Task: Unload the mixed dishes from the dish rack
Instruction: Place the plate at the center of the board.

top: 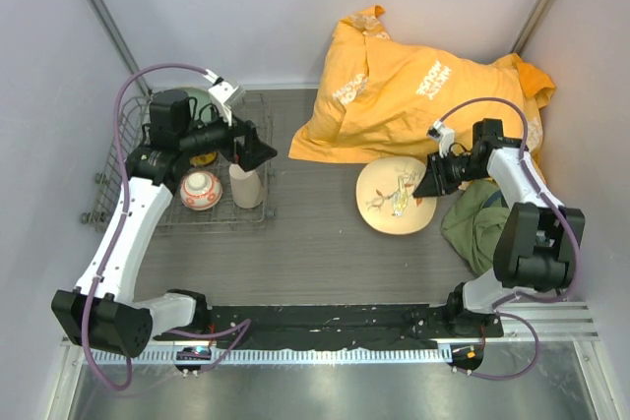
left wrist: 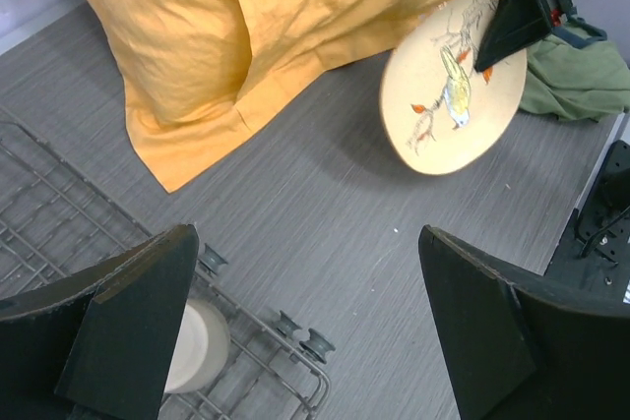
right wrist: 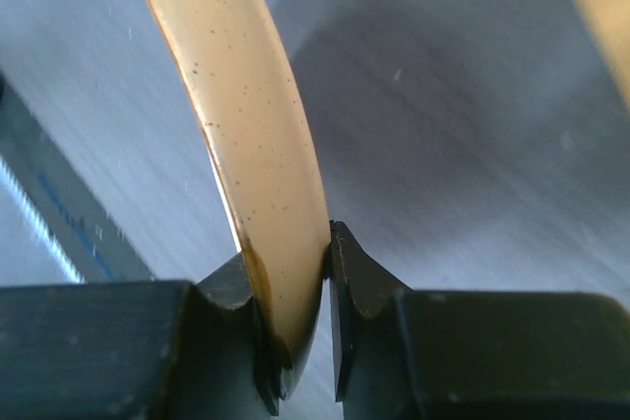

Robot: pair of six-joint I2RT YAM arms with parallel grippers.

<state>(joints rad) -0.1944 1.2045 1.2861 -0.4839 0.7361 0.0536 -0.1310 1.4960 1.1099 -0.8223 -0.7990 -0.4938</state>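
Pale grey walls (top: 246, 7) enclose a grey wood-grain table (top: 315, 243), an orange cloth (top: 413, 95) heaped beyond the right gripper (top: 430, 187), a green cloth (top: 477, 228) just beside it

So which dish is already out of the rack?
The flower-marked plate, pinched at its rim by the right fingers; beige cup and white-and-red bowl sit in the rack.

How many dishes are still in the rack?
4: the white-and-red bowl at the front, the beige cup right of it, a yellow plate and a green dish behind, both partly under the left arm. More may be hidden. The right gripper holds a cream plate.
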